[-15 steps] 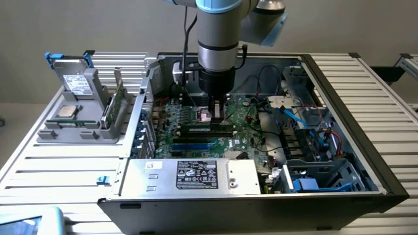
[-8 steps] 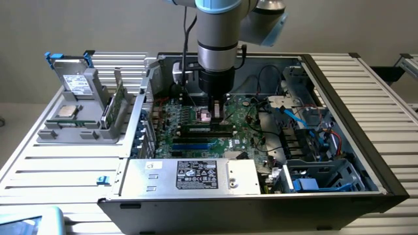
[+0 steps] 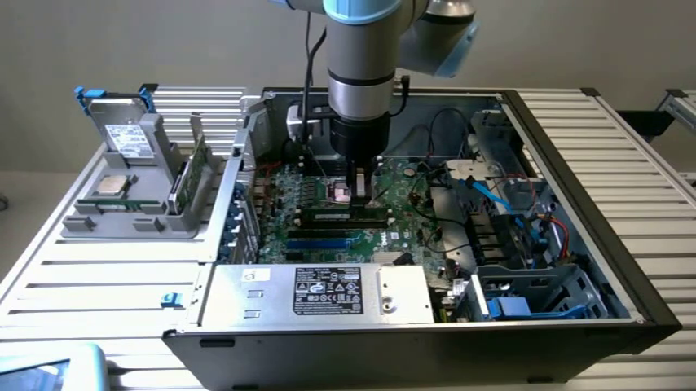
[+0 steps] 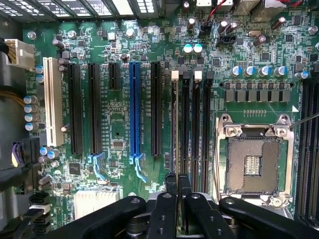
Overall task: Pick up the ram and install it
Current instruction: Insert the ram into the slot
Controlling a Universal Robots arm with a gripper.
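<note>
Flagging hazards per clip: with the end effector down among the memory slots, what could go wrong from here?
1. The shut end effector sits low over the memory slots; off-line pressure could damage a slot.
2. The open processor socket lies right beside them; a sideways drift could hit its exposed contacts.

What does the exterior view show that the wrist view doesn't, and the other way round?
Exterior view: the arm, the grey holder beside the case with a green ram stick, a drive and a processor chip, and the labelled power supply. Wrist view: the open processor socket and a white expansion slot. Both: the gripper, shut, at the black memory slots on the motherboard.
</note>
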